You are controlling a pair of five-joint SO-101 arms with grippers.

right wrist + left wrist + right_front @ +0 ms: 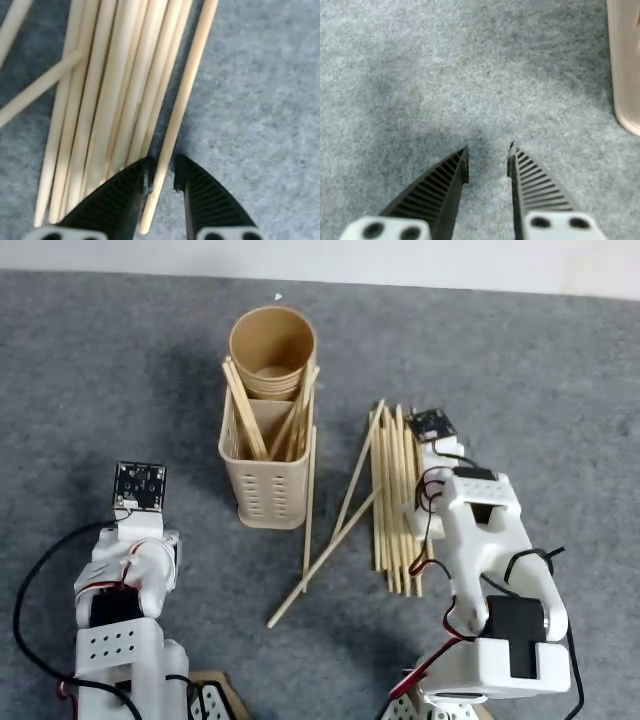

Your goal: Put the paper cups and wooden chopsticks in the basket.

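A beige perforated basket [265,485] stands upright at the middle of the grey carpet. It holds stacked paper cups [272,350] and several wooden chopsticks [245,415]. A bundle of loose chopsticks [392,502] lies on the carpet to the basket's right, under my right arm [480,530]. My right gripper [162,172] is partly open around the near end of the outermost chopstick [182,95] of that bundle [107,100], low on the carpet. My left gripper [487,152] hangs open over bare carpet, nothing between its fingers, with the basket's wall [626,65] off to one side.
Two more chopsticks [330,540] lie slanted between the basket and the bundle, and one leans along the basket's right side [310,495]. My left arm [130,560] sits at the lower left. Bare carpet [110,370] spreads to the left of the basket.
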